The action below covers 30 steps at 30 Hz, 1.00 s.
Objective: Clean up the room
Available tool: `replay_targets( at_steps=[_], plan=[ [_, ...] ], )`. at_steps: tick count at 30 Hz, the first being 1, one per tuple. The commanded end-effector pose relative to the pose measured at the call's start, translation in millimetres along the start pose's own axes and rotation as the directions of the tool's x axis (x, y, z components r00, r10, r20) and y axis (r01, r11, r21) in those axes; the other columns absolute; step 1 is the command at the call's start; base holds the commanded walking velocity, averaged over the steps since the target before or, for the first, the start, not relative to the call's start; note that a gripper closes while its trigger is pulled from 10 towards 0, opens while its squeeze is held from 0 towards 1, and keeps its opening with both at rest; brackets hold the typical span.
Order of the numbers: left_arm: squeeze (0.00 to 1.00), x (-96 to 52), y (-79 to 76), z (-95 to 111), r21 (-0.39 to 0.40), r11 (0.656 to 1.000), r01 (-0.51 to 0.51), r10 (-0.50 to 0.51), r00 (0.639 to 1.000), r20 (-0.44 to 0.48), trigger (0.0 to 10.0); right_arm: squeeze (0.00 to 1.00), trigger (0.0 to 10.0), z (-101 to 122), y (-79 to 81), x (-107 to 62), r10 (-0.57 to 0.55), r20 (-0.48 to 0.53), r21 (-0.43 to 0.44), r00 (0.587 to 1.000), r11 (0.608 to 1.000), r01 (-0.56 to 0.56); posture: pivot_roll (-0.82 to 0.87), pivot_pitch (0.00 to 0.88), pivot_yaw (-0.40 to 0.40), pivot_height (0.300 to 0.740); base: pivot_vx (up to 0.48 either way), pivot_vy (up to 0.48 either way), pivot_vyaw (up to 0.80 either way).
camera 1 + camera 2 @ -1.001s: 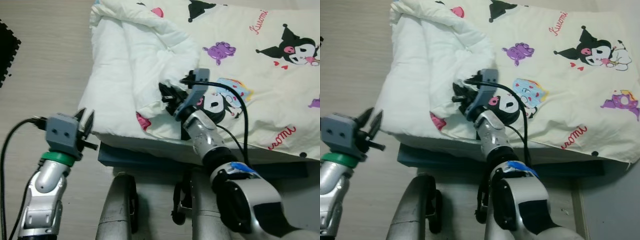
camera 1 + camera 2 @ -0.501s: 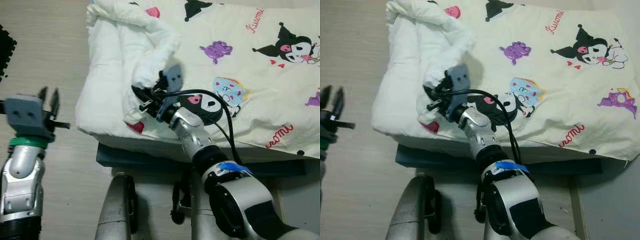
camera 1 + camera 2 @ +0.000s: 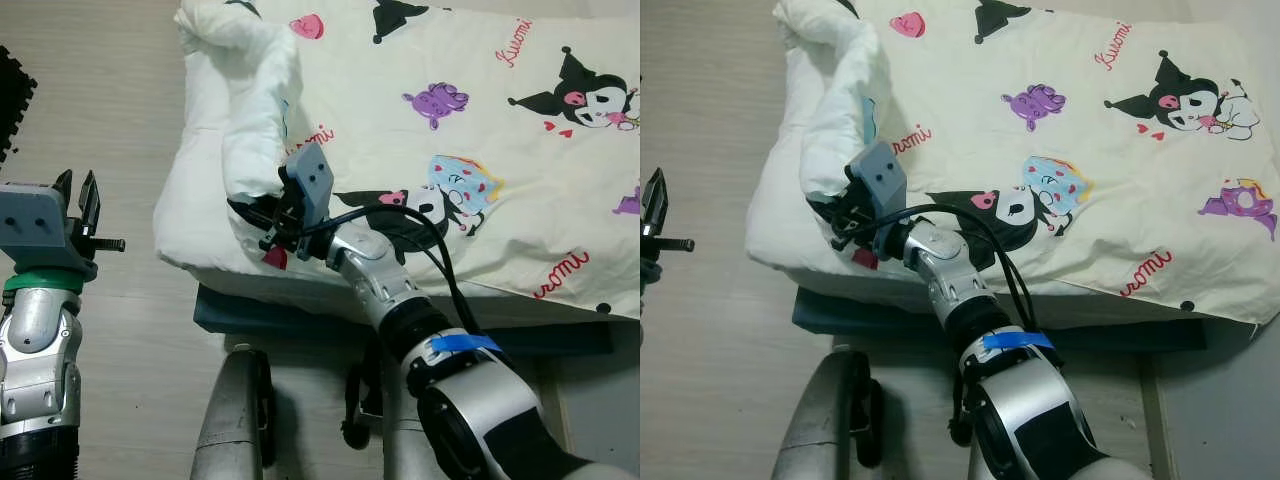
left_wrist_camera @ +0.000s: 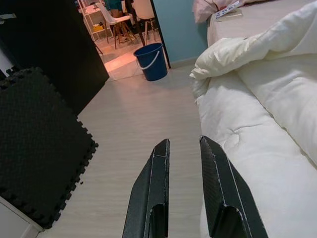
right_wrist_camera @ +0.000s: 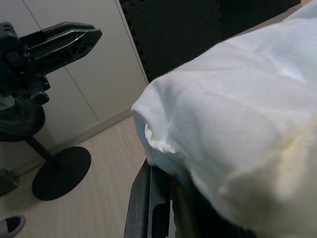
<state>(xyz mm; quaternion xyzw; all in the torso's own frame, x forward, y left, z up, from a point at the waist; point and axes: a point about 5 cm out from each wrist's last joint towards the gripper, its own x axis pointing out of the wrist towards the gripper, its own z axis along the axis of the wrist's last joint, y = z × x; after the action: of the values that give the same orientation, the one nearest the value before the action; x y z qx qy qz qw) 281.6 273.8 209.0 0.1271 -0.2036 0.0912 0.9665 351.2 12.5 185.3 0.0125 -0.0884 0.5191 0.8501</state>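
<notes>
Cream cotton printed with cartoon characters covers the bed (image 3: 400, 310), and this quilt (image 3: 470, 130) lies spread flat over most of it, while its left edge is bunched into a thick white roll running along the bed's left side. The right pincer (image 3: 262, 218) reaches across to the near end of that roll and is clamped on a fold of the quilt, the cloth lifted in a ridge above its grey wrist housing; from the right wrist camera the white fabric bulges over the black fingers (image 5: 143, 208), hiding their tips. The left pincer (image 3: 76, 190) hovers over the pale wooden floor (image 3: 110, 100) well to the left of the bed, holding nothing, its two fingers (image 4: 151, 198) narrowly parted and roughly parallel. Beyond them lie a black foam mat (image 4: 39, 144) on the floor and, farther off near a doorway, a blue bucket (image 4: 151, 61).
</notes>
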Motion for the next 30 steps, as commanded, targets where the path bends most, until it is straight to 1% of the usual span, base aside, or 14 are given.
replay_targets(
  at_steps=[1, 8, 9, 11, 12, 13, 16, 18, 22, 25, 27, 28, 29, 30],
  plan=[
    [0.0, -4.5, 3.6, -8, -0.001, 1.0, -0.009, 0.009, 0.999, -0.032, 10.0, 0.0, 10.0, -9, 72.4, 39.8, 0.123, 0.11, 0.165, 0.986, 0.976, -0.14, 0.08, 0.333, 0.005, 0.63, 0.0, 0.0, 0.0],
    [0.0, 3.8, 1.0, -6, -0.007, 1.0, 0.0, 0.0, 1.0, -0.013, 10.0, 0.0, 10.0, -7, 75.5, 36.3, 0.19, 0.127, 0.151, 0.974, 0.966, -0.208, 0.08, 0.32, 0.02, 0.63, 0.0, 0.0, 0.0],
    [0.0, 5.4, 1.4, -5, -0.006, 1.0, -0.002, 0.002, 1.0, -0.008, 10.0, 0.83, 10.0, -7, 80.0, 36.2, 0.227, 0.135, 0.153, 0.965, 0.957, -0.247, 0.08, 0.317, 0.022, 0.63, 0.0, 0.0, 0.0],
    [0.0, 6.9, 2.0, -5, -0.005, 1.0, -0.004, 0.004, 1.0, -0.002, 10.0, 0.83, 10.0, -6, 85.4, 36.0, 0.269, 0.145, 0.157, 0.952, 0.944, -0.29, 0.08, 0.315, 0.024, 0.63, 0.0, 0.0, 0.0],
    [0.0, 7.8, 3.0, -4, -0.005, 1.0, -0.006, 0.006, 1.0, 0.0, 10.0, 1.0, 10.0, -6, 93.0, 36.5, 0.314, 0.152, 0.16, 0.937, 0.928, -0.337, 0.08, 0.311, 0.028, 0.63, 0.0, 0.0, 0.0],
    [0.0, 7.8, 3.0, -4, -0.005, 1.0, -0.006, 0.006, 1.0, 0.0, 10.0, 1.0, 10.0, -6, 93.0, 36.5, 0.314, 0.152, 0.16, 0.937, 0.928, -0.337, 0.08, 0.311, 0.028, 0.63, 0.0, 0.0, 0.0],
    [0.0, 9.1, 4.3, -4, -0.004, 1.0, -0.008, 0.008, 1.0, 0.003, 10.0, 1.0, 10.0, -11, 112.5, 35.5, 0.43, 0.134, 0.131, 0.893, 0.886, -0.446, 0.08, 0.309, 0.028, 0.63, 0.0, 0.0, 0.0],
    [0.0, 9.4, 4.4, -5, -0.003, 1.0, -0.006, 0.006, 1.0, 0.004, 10.0, 0.0, 10.0, -17, 118.6, 32.9, 0.465, 0.098, 0.089, 0.88, 0.877, -0.473, 0.08, 0.309, 0.027, 0.63, 0.0, 0.0, 0.0],
    [0.0, 9.9, 4.6, -5, -0.002, 1.0, -0.005, 0.005, 1.0, 0.006, 10.0, 0.0, 10.0, -17, 115.1, 31.2, 0.435, 0.102, 0.075, 0.895, 0.893, -0.443, 0.08, 0.309, 0.026, 0.63, 0.0, 0.0, 0.0],
    [0.0, 11.9, 5.9, -2, 0.006, 1.0, -0.005, 0.005, 1.0, 0.02, 10.0, 0.0, 10.0, -11, 97.3, 28.2, 0.327, 0.139, 0.094, 0.935, 0.935, -0.341, 0.08, 0.312, 0.024, 0.63, 0.0, 0.0, 0.0],
    [0.0, 11.9, 5.9, -2, 0.006, 1.0, -0.005, 0.005, 1.0, 0.02, 10.0, 0.0, 10.0, -11, 97.3, 28.2, 0.327, 0.139, 0.094, 0.935, 0.935, -0.341, 0.08, 0.312, 0.024, 0.63, 0.0, 0.0, 0.0],
    [0.0, 12.8, 6.5, 0, 0.009, 1.0, -0.006, 0.005, 1.0, 0.027, 10.0, 0.0, 10.0, -10, 92.5, 26.7, 0.301, 0.148, 0.101, 0.942, 0.943, -0.317, 0.08, 0.312, 0.024, 0.63, 0.0, 0.0, 0.0],
    [0.0, 19.5, 12.9, 8, 0.005, 0.999, -0.04, 0.04, 0.997, 0.06, 10.0, 0.0, 10.0, -3, 73.4, 16.2, 0.204, 0.193, 0.165, 0.96, 0.957, -0.237, 0.08, 0.311, 0.024, 0.63, 0.0, 0.0, 0.0],
    [0.0, 19.5, 12.9, 8, 0.005, 0.999, -0.04, 0.04, 0.997, 0.06, 10.0, 0.0, 10.0, -3, 73.4, 16.2, 0.204, 0.193, 0.165, 0.96, 0.957, -0.237, 0.08, 0.311, 0.024, 0.63, 0.0, 0.0, 0.0]
  ],
)
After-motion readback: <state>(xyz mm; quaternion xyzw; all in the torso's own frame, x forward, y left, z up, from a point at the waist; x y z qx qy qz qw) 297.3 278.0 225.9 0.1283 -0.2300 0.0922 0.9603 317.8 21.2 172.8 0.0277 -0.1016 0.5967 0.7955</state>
